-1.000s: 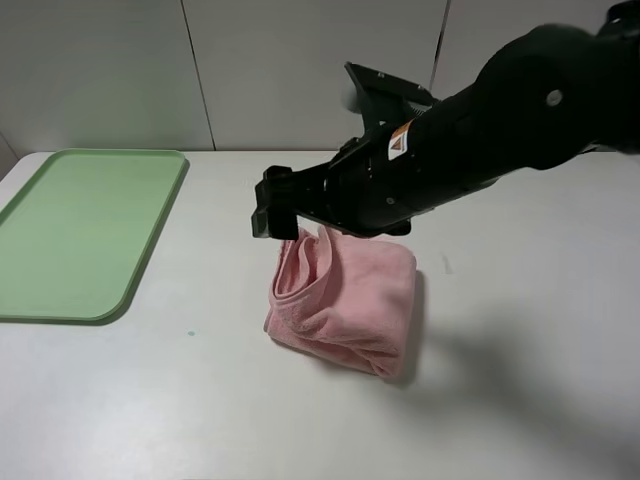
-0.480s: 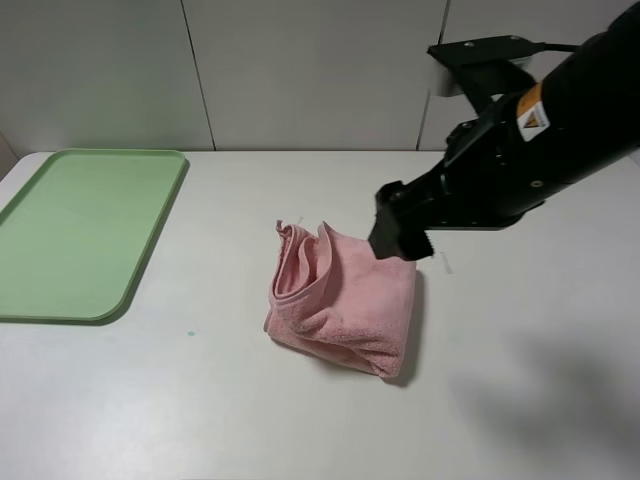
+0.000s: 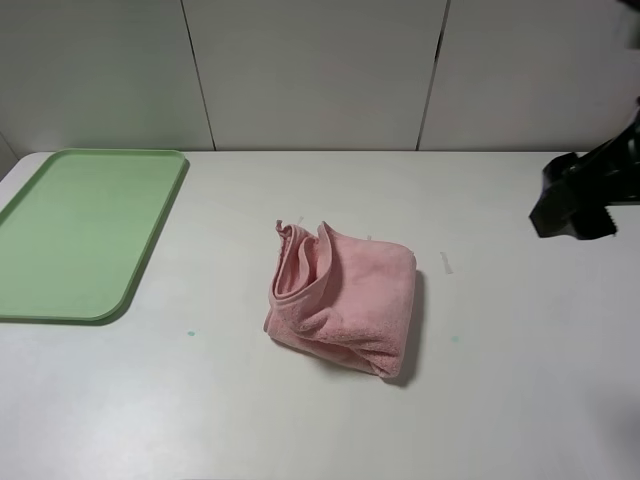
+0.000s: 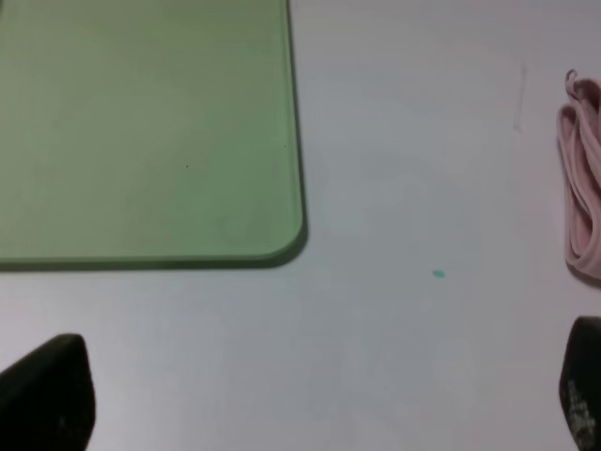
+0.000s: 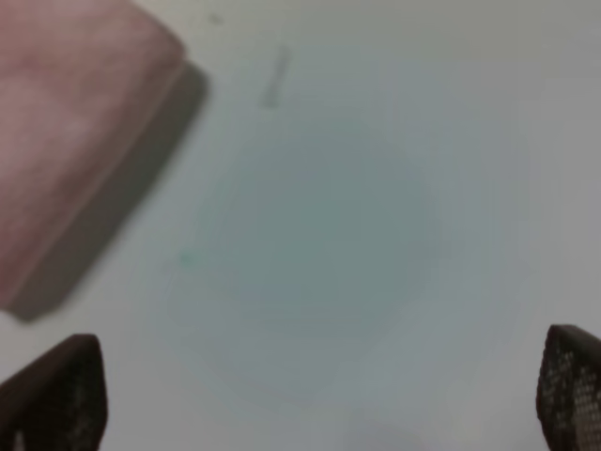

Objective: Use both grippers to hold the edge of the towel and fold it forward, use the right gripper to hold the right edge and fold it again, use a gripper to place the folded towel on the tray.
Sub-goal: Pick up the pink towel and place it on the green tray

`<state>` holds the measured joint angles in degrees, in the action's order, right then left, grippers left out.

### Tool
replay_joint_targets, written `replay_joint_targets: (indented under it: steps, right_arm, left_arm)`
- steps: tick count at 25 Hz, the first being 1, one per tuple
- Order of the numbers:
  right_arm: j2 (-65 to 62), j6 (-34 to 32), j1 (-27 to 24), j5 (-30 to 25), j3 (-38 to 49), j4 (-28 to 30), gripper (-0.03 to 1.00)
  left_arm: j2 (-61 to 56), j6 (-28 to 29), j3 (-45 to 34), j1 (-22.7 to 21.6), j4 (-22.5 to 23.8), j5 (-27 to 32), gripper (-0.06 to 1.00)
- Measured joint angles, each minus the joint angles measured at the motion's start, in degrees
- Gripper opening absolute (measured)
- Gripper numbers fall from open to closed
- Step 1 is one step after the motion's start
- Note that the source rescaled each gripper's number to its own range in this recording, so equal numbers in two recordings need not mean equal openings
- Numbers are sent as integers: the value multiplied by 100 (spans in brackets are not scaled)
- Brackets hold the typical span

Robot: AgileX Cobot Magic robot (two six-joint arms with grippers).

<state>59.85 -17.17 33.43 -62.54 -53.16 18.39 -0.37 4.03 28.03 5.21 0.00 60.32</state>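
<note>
Nearest the front, the left gripper (image 4: 315, 404) hangs over bare table (image 3: 300, 430). Its two dark fingertips (image 4: 47, 395) are spread wide with only the white surface between them, and it holds nothing. Just beyond it a tiny green speck (image 4: 438, 273) marks the tabletop, between the tray's near corner and the towel.

The pink towel (image 3: 340, 300) lies folded in a thick bundle at the middle of the table, its smooth fold to the right and its loose layered edges bunched on the left and far side. It touches neither gripper and is well apart from the tray.

The right gripper (image 3: 574, 212) is at the right edge of the exterior view, clear of the towel. In its blurred wrist view its jaws stand wide open over bare table, with the towel's corner (image 5: 66, 122) off to one side and what looks like a short grey mark (image 5: 275, 75) beyond.

The green tray (image 3: 150, 240) sits on the far left of the table. Pale wall panels (image 3: 310, 70) stand behind.
</note>
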Motion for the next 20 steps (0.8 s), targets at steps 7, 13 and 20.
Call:
replay_joint_targets:
  steps: [7,13,20]
  right_arm:
    - [-1141,-88,-412,-324,267,300,100]
    - [-2110,-83,-1046,-410,767,234,100]
    - [-3196,219,-1695,-359,1401,-365,100]
  left_arm:
    - [0,0,0,0,0,0,100]
    - [0,0,0,0,0,0,100]
    - [0,0,0,0,0,0,100]
